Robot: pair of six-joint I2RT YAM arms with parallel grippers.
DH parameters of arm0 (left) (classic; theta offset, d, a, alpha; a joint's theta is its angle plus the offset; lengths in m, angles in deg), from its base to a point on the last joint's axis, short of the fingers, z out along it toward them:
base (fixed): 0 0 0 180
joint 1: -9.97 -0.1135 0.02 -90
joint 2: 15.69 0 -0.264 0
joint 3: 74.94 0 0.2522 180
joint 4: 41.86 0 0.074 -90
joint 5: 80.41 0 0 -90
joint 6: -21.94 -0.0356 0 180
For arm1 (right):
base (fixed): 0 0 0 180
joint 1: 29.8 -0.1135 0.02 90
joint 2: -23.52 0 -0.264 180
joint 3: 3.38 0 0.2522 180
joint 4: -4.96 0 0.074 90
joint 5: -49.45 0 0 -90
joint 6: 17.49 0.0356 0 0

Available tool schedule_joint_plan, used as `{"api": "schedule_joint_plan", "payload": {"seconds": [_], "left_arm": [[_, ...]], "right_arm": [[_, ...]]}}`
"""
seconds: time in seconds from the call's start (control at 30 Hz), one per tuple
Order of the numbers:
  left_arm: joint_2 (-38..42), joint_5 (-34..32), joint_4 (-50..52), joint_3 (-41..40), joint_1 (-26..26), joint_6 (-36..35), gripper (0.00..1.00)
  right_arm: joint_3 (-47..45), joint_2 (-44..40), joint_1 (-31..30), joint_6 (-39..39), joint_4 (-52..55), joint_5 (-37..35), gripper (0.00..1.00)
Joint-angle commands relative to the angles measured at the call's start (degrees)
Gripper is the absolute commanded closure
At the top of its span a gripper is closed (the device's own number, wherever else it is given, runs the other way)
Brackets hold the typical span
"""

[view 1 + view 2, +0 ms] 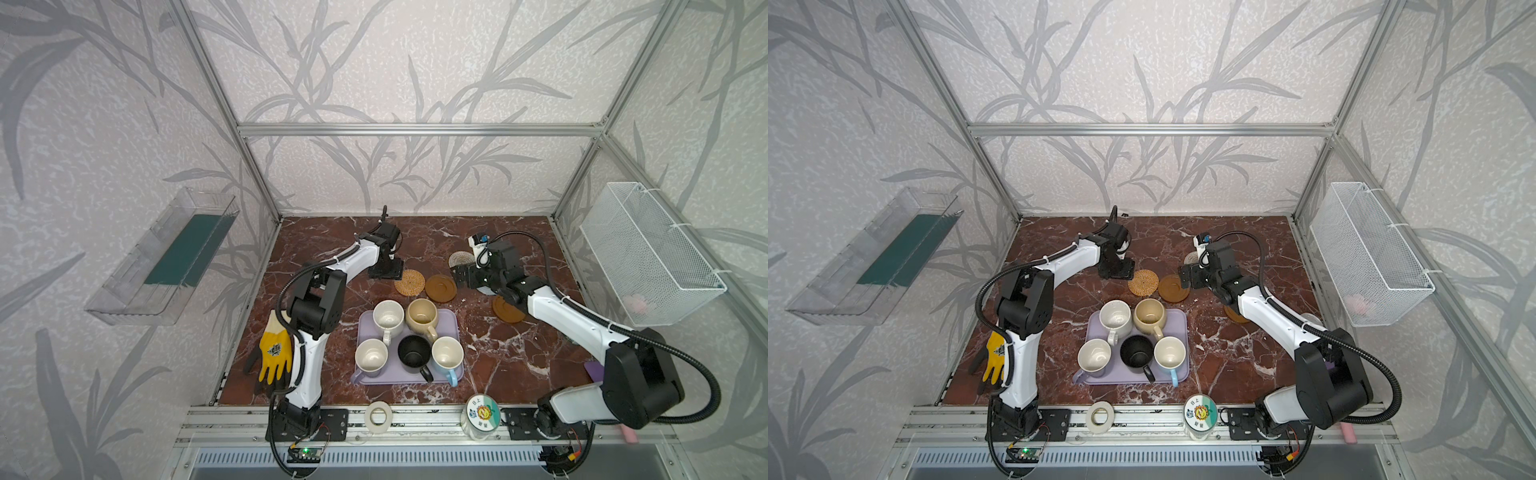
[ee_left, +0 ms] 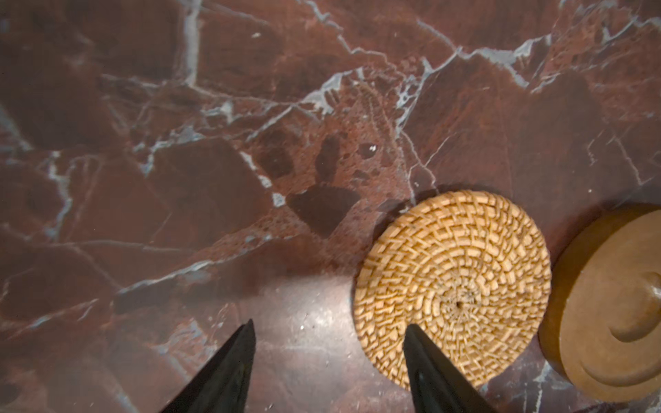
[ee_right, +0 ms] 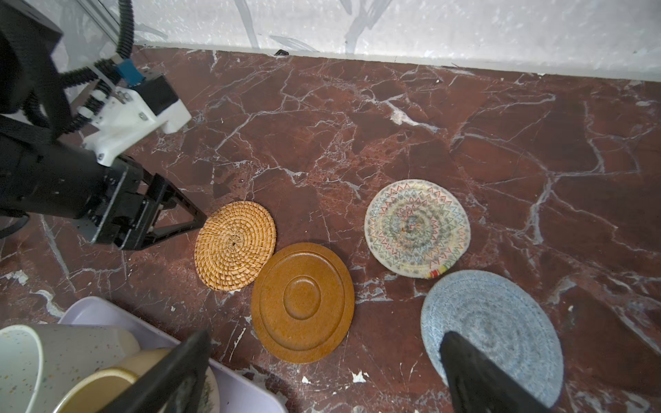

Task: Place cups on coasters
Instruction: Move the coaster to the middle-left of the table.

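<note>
Five cups stand on the lavender tray (image 1: 452,321): white (image 1: 388,318), beige (image 1: 422,316), lavender (image 1: 371,356), black (image 1: 414,352) and light blue (image 1: 447,353). Behind the tray lie the coasters: rattan (image 3: 235,245), brown wooden (image 3: 302,302), cream woven (image 3: 416,227), grey-blue (image 3: 490,329), and a second brown one (image 1: 508,309) half under the right arm. My left gripper (image 2: 329,324) is low over the table, its jaws apart, one fingertip over the rattan coaster's (image 2: 454,282) edge, nothing held. My right gripper (image 3: 327,334) hangs wide open above the coasters.
A yellow glove (image 1: 274,351) lies by the left arm's base. A white tape roll (image 1: 378,415) and a lidded jar (image 1: 481,415) sit on the front rail. A wire basket (image 1: 648,253) hangs on the right wall, a clear bin (image 1: 166,257) on the left.
</note>
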Motion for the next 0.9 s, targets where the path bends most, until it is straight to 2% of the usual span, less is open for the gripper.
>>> {"api": "schedule_joint_plan", "payload": {"seconds": [0.0, 0.17, 0.33, 0.4, 0.5, 0.57, 0.73, 0.87], "left_arm": [[-3.0, -2.2, 6.3, 5.9, 1.6, -2.3, 0.32], [-5.3, -7.6, 10.3, 8.4, 3.6, -3.4, 0.37], [-6.5, -6.8, 10.9, 7.8, 3.8, -3.3, 0.38], [-6.8, -7.5, 11.4, 7.9, 3.8, -3.3, 0.42], [-7.5, -11.9, 12.8, 7.8, 3.8, -3.2, 0.45], [-8.4, -15.5, 14.9, 8.0, 3.6, -2.2, 0.47], [-7.1, -19.3, 14.7, 4.8, 2.1, -0.9, 0.48], [-5.4, -18.6, 13.8, 1.5, -0.1, 0.0, 0.49]], "right_arm": [[0.6, 0.9, -0.1, 0.5, 0.4, 0.6, 0.0], [0.3, 0.6, -0.1, 0.0, 0.3, 0.3, 0.0], [0.5, 0.6, -0.1, -0.4, 0.0, 0.3, 0.0], [0.8, 0.7, -0.1, -0.5, 0.2, 0.3, 0.0], [1.4, 0.8, -0.1, -0.7, 0.6, 0.4, 0.0], [1.4, 0.8, -0.1, -0.4, 0.3, 0.4, 0.0], [0.7, 0.9, -0.1, -0.1, -0.3, 0.6, 0.0], [0.3, 1.1, -0.1, 0.3, -0.7, 1.2, 0.0]]}}
